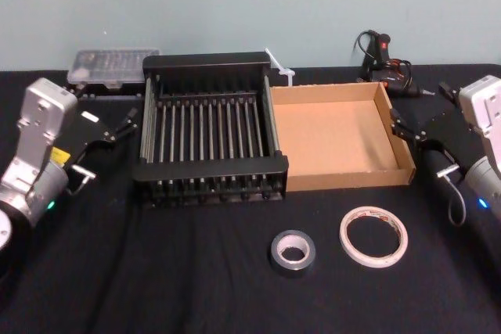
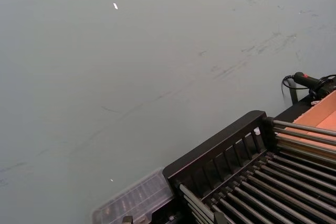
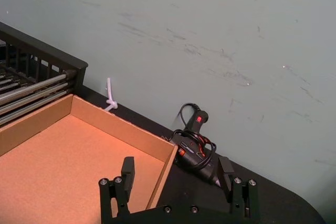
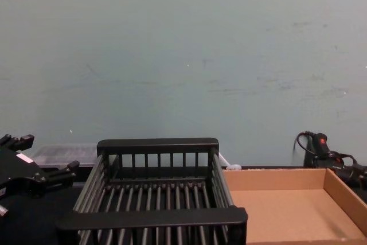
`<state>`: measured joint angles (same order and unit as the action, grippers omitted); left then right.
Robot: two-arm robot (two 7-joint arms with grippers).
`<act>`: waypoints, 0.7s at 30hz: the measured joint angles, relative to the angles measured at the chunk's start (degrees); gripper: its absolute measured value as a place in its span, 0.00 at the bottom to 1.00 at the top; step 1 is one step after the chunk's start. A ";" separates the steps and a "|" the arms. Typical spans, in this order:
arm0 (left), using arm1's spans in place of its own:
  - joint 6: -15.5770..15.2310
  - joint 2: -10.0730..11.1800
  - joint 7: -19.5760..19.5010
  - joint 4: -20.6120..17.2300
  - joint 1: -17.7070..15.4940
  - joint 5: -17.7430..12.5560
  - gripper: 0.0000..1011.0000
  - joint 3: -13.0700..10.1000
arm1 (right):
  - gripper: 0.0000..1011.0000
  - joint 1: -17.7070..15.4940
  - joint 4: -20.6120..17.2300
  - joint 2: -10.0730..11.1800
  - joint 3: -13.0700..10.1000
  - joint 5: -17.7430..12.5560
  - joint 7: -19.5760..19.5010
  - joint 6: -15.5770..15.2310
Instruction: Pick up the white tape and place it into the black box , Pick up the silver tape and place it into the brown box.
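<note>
- Looking down at the table, we've got the white tape (image 1: 374, 236) lying flat near the front, with the silver tape (image 1: 292, 252) just beside it on its left, not touching.
- Behind them sit the black box (image 1: 207, 127) and the brown box (image 1: 340, 136), side by side.
- Our left gripper (image 1: 123, 126) hangs left of the black box, fingers spread, holding nothing.
- Our right gripper (image 3: 177, 174) hovers over the brown box's right edge, fingers spread too.
</note>
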<state>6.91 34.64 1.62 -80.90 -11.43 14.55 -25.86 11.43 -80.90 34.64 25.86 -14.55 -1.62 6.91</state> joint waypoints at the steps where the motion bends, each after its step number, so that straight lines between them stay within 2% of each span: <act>1: 0.00 0.00 0.00 0.00 0.00 0.00 0.99 0.00 | 0.99 0.00 0.00 0.00 0.00 0.00 0.00 0.00; 21: 0.00 0.00 0.00 0.00 0.00 0.00 0.99 0.00 | 0.99 0.00 0.00 0.00 0.00 0.00 0.00 0.00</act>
<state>6.91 34.65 1.62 -80.90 -11.43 14.55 -25.86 11.43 -80.90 34.65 25.86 -14.55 -1.62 6.91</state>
